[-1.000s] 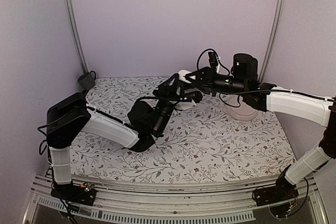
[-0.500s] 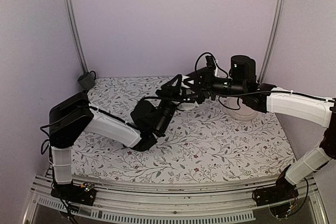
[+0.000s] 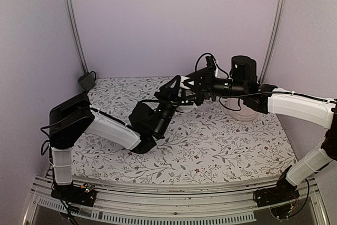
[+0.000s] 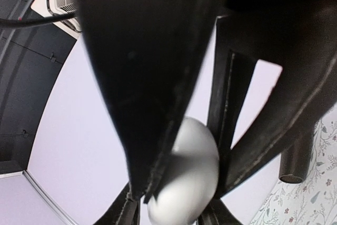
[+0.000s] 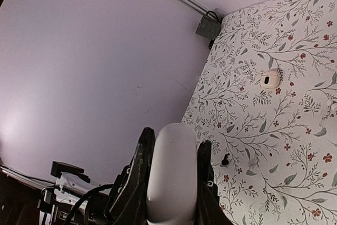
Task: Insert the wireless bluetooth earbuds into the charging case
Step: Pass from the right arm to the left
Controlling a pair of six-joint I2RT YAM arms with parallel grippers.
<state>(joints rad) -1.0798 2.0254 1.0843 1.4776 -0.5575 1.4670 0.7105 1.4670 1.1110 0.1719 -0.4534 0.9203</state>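
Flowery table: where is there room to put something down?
Bare: the near middle of the cloth, between the left arm and the right arm. Crowded: the far middle, where both jaws meet at the white box, beside the round dish. A dark grey object sits far left.

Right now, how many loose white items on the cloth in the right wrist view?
2: a round lump with a dark spot, upper right; a small white piece, possibly an earbud, cut off at the right edge. More may be hidden.
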